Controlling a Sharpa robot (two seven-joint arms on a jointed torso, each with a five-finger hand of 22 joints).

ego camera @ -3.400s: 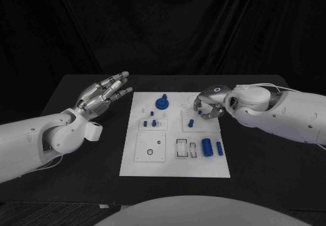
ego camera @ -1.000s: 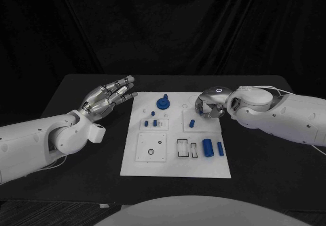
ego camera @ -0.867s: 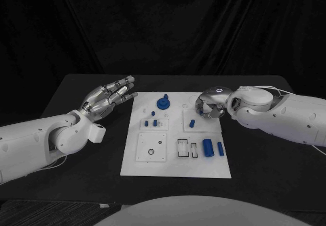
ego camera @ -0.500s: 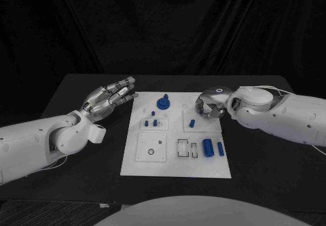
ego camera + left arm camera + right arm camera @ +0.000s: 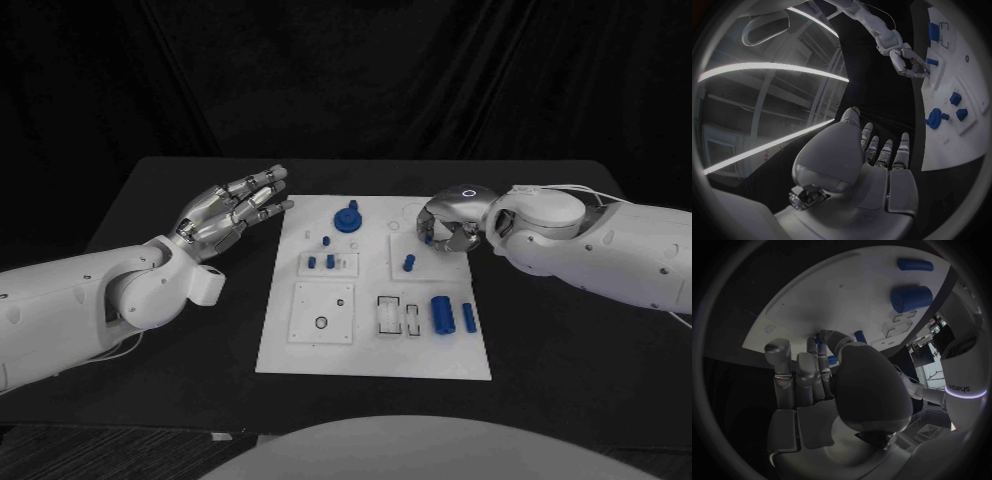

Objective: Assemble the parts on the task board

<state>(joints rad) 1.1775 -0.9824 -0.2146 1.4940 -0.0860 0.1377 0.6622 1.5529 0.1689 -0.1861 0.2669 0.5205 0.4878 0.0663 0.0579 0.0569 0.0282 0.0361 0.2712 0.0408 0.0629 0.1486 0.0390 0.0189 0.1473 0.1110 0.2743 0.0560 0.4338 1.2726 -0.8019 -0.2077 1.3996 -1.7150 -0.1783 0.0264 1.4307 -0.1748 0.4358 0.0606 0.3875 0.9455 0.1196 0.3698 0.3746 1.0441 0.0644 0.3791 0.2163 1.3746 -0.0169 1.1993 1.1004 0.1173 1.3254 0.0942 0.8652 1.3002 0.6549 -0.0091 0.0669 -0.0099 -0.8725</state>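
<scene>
Presently, right hand fingers (image 5: 437, 238): curled downward over the far right part of the task board; in the right wrist view their tips (image 5: 825, 347) close round a small blue part (image 5: 833, 360), which looks pinched, though the contact itself is partly hidden
Right hand (image 5: 450, 225): poised above the board's far right corner, wrist and white arm reaching in from the right side of the table
Left hand fingers (image 5: 257, 192): straight and slightly spread, holding nothing
Left hand (image 5: 224, 212): raised, palm open, just beside the board's far left corner and clear of it
Task board (image 5: 372, 350): white plate lying flat at the middle of the black table (image 5: 577, 330)
Blue knob (image 5: 345, 217): standing at the far centre of the board
Small blue pegs (image 5: 320, 262): 2 upright in a narrow rectangular plate left of centre
Single blue peg (image 5: 408, 263): upright on the right-hand plate, just near of the right hand
Blue cylinders (image 5: 450, 314): 2 lying side by side on the near right area, the thicker one on the left
Slot outlines (image 5: 389, 313): rectangular recesses just left of the cylinders
</scene>
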